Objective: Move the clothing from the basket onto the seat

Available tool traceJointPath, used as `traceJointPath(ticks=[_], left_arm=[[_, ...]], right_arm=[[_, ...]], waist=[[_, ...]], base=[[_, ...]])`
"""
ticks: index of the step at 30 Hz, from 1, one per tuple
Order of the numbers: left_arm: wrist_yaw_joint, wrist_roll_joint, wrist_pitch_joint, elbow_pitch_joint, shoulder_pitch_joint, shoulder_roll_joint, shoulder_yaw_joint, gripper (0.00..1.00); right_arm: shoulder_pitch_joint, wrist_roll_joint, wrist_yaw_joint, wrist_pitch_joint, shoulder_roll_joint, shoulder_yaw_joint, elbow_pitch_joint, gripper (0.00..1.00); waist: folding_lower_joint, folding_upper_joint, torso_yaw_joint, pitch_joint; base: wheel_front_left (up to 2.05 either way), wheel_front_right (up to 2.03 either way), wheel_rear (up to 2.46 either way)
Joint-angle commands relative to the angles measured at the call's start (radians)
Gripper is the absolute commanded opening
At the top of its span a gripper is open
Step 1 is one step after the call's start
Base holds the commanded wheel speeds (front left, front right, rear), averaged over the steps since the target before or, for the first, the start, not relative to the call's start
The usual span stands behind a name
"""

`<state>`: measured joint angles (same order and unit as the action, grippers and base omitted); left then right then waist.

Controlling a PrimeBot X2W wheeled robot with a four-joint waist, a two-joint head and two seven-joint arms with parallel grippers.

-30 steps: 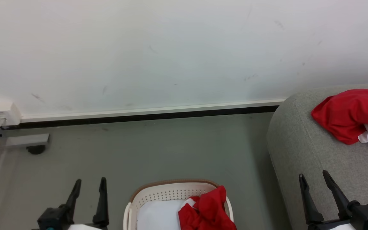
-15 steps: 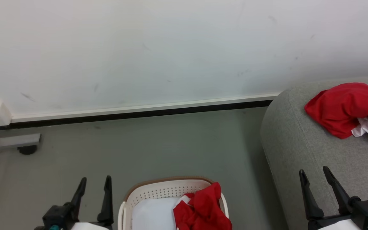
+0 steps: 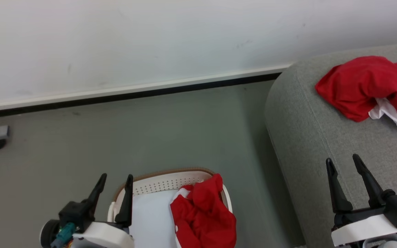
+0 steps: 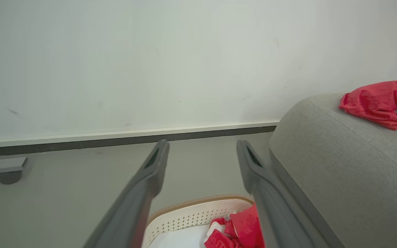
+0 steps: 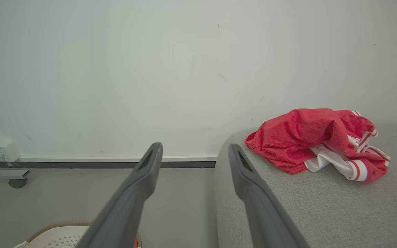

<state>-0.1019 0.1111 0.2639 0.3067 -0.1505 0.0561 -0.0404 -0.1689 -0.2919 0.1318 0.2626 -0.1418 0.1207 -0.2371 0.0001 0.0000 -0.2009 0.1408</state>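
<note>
Left tool (image 3: 116, 176): empty, fingers apart, over left rim of basket (image 3: 164, 171); may catch rim or liner (image 3: 150, 213). Clothing (image 3: 203, 213): heaped in right half of basket; loose folds may slip, trail on floor (image 3: 184, 131). Seat (image 3: 315, 144), right: another garment (image 3: 357, 86) lies far. Right tool (image 3: 342, 158): empty, fingers apart, over seat.

Left tool (image 3: 116, 177) just left of basket (image 3: 164, 171): two dark fingers parted, nothing between, tips leaning right in head view. Right tool (image 3: 342, 159) well right of basket: fingers parted, empty, tips leaning left. White wrist housing behind each tool.
</note>
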Motion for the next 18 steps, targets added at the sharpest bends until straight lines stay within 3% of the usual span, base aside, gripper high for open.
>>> traceJointPath(ticks=[1,11,18], left_arm=[[-0.003,-0.02,0.001,0.008,-0.021,0.014,-0.001,1.0],[-0.018,-0.06,0.001,0.112,-0.16,0.062,-0.055,1.0],[-0.023,-0.086,-0.009,0.271,-0.301,0.081,-0.116,1.0]], right_arm=[[-0.02,-0.004,-0.002,0.003,-0.005,-0.003,0.007,1.0],[-0.12,-0.012,-0.002,0.003,0.018,-0.027,0.057,1.0],[-0.178,-0.008,-0.002,0.003,0.025,-0.051,0.083,1.0]], waist=[[-0.0001,0.0,-0.031,0.043],[-0.0001,0.0,-0.098,0.212],[-0.0001,0.0,-0.114,0.331]], base=[[0.0,0.0,0.0],[0.0,0.0,0.0],[0.0,0.0,0.0]])
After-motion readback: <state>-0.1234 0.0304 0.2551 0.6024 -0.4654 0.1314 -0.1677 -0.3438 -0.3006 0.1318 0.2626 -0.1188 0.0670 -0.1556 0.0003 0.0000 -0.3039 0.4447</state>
